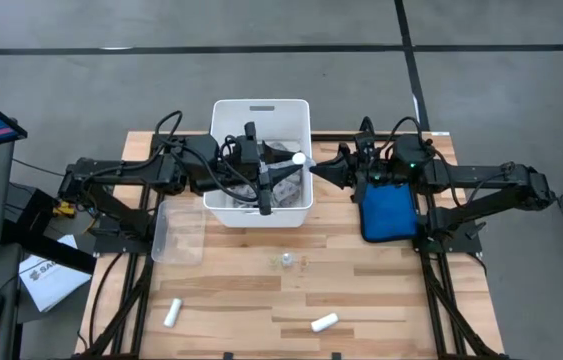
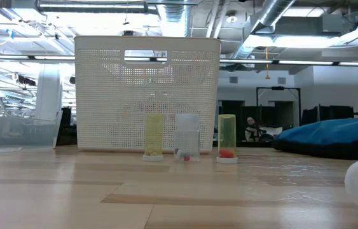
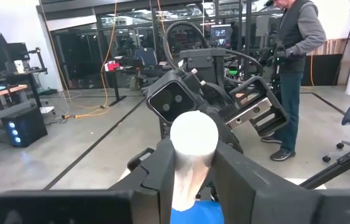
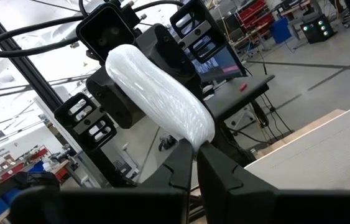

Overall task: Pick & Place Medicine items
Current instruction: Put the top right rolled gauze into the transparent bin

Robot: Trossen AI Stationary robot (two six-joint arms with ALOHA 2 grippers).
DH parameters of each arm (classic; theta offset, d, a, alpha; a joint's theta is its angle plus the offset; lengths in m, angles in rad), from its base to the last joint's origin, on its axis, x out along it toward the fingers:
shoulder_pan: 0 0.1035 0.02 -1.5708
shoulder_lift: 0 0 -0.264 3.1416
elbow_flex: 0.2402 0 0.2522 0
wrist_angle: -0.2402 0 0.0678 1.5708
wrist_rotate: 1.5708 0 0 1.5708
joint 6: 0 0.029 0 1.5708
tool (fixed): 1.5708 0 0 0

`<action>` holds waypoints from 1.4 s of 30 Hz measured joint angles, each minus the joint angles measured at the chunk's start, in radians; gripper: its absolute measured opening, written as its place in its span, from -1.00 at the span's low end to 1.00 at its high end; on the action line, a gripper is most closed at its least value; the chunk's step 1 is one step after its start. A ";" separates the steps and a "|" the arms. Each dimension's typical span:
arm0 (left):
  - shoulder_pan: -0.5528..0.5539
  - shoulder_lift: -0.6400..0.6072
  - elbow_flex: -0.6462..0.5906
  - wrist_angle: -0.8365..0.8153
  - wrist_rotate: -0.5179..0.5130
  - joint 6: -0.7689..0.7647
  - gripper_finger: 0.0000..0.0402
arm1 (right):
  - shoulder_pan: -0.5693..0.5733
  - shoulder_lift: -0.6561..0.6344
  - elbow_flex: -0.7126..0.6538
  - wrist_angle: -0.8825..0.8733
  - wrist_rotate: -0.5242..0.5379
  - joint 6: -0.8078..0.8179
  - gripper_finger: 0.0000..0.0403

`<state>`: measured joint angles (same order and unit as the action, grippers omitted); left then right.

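The white bin (image 1: 223,112) was a square tub of perforated plastic with a handle slot in its wall, standing at the far middle of the pale wood-plank table (image 1: 381,290). Above the bin's right rim the left gripper (image 3: 193,155) was clamped on a white tube (image 1: 299,158), a smooth round-ended cylinder with a glossy, film-like skin. The right gripper (image 4: 194,158) sat just outside that rim, its dark fingers drawn nearly together with only a slit between them, tips right under the tube's end.

Two more white tubes (image 1: 173,313) (image 1: 324,322) lay on their sides near the table's front edge, well in front of the bin and well apart from each other. Between them and the bin stood small glassy vials (image 2: 187,137), upright, two yellow-tinted and one clear.

A soft blue padded pouch (image 1: 386,210) lay just right of the bin, and a clear plastic tray (image 1: 179,232) just off its front left corner. The boards in front of the vials were open.
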<state>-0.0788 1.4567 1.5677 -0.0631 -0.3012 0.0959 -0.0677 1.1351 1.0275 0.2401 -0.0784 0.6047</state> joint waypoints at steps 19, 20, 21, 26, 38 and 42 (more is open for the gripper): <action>0.002 0.000 0.000 0.000 -0.037 0.008 -0.57 | 0.008 0.000 0.000 0.000 0.000 -0.039 -0.38; 0.005 0.000 0.000 0.001 -0.037 0.009 -0.57 | 0.008 0.000 0.000 -0.003 0.000 -0.039 -0.34; 0.008 0.000 0.000 0.002 -0.038 0.009 -0.57 | 0.009 0.000 0.000 -0.011 -0.002 -0.038 -0.30; 0.026 -0.001 0.000 0.044 -0.043 0.013 -0.57 | 0.017 0.001 -0.001 -0.071 -0.003 -0.029 -0.16; 0.077 -0.107 0.000 -0.112 -0.252 0.030 -0.57 | 0.029 0.001 -0.001 -0.143 -0.001 -0.009 -0.14; 0.086 -0.192 0.000 -0.288 -0.358 -0.036 -0.57 | 0.028 0.001 -0.001 -0.160 -0.001 -0.002 -0.15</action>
<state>0.0074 1.2645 1.5673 -0.3509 -0.6589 0.0598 -0.0395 1.1358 1.0264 0.0806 -0.0792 0.6025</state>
